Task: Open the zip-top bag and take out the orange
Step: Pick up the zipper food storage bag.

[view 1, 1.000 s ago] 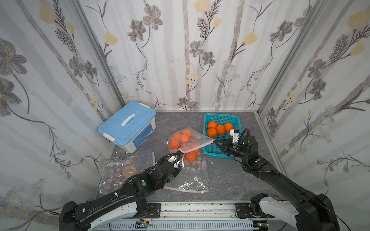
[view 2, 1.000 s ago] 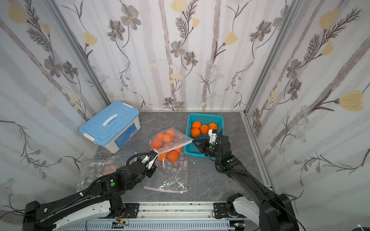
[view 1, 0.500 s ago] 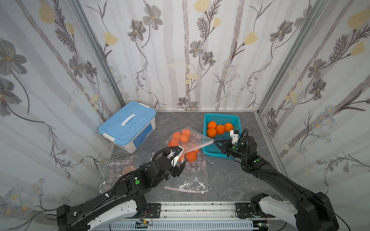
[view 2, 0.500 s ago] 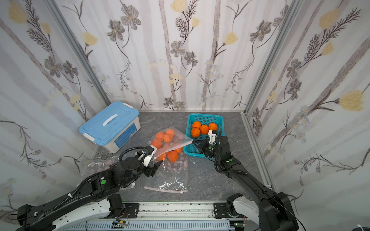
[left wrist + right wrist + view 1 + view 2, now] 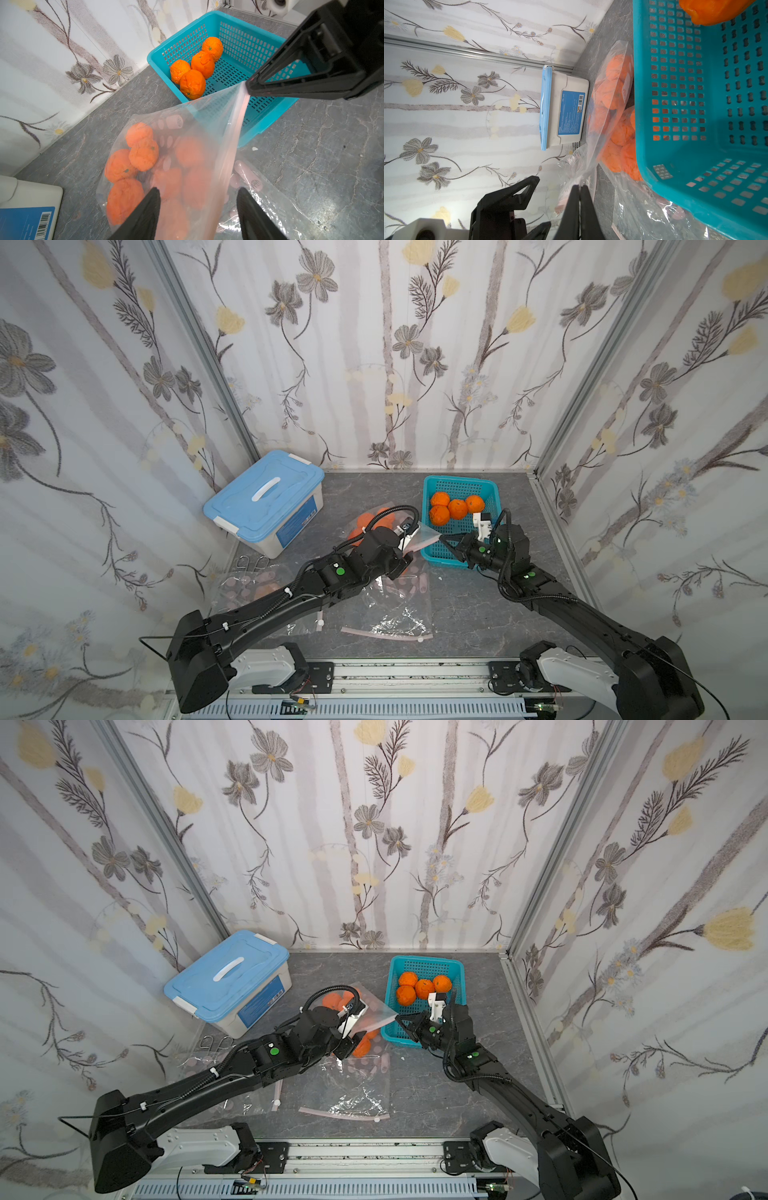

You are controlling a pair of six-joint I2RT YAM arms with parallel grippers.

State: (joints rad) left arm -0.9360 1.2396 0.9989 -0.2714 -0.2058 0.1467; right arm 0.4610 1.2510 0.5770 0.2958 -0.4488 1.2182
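The clear zip-top bag [image 5: 187, 128] holds several oranges [image 5: 143, 155] and lies left of the basket. Its pink zip edge rises taut to my right gripper [image 5: 249, 87], which is shut on the bag's corner. In the right wrist view the right gripper [image 5: 580, 186] pinches the plastic. My left gripper [image 5: 198, 190] is open just above the bag. Its two fingers stand either side of the zip edge without touching it. In a top view the right gripper [image 5: 442, 537] holds the bag's corner [image 5: 428, 536] over the basket's near-left rim.
A teal basket [image 5: 494, 489] with several loose oranges [image 5: 457, 508] stands at the back right. A blue-lidded box [image 5: 266, 497] sits at the back left. The near part of the bag [image 5: 395, 614] with the oranges lies in front, and another bag [image 5: 249, 589] at the left.
My left gripper has gone from shut to open and moved back and right over the bag. The right gripper has kept the bag's corner and barely moved.
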